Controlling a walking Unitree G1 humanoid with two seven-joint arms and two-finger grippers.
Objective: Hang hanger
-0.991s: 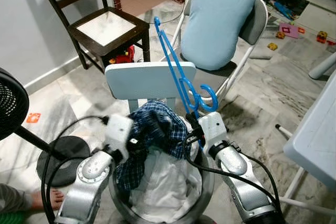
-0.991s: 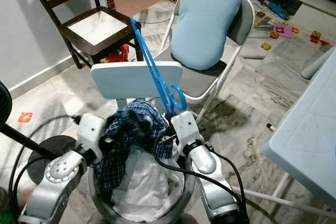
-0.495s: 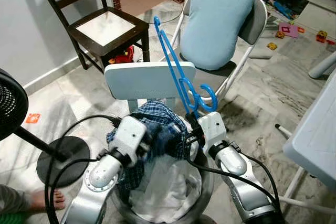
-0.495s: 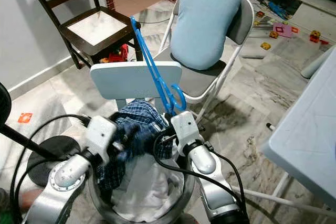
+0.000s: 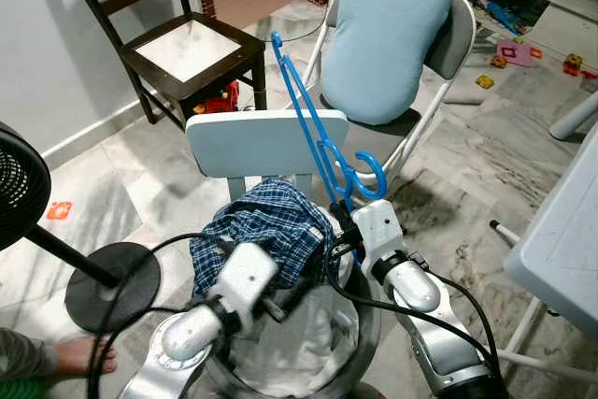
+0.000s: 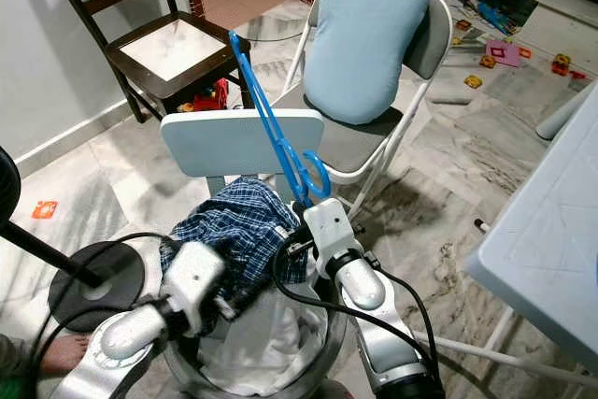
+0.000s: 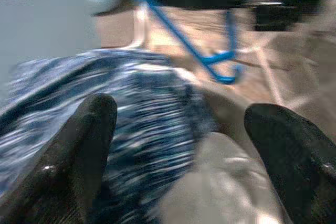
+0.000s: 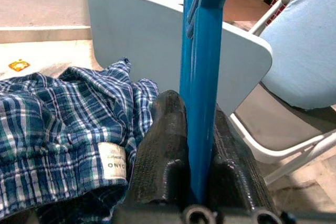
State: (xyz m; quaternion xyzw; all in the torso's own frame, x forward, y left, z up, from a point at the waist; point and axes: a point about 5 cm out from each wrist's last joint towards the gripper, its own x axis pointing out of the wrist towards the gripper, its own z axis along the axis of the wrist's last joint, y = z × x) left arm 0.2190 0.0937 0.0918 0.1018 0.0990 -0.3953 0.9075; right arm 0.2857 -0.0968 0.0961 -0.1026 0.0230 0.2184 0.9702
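The right gripper [image 8: 197, 145] is clamping the light, stiff, slippery blue hanger [image 5: 313, 119] near its hook, while the left gripper [image 7: 184, 145] is gaping open over the soft plaid shirt [image 5: 257, 231].

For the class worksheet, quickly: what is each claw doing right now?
Left claw: open, holding nothing, by the checked shirt.
Right claw: closed on the blue hanger.

Blurred shirt [image 7: 79, 108], perhaps plaid
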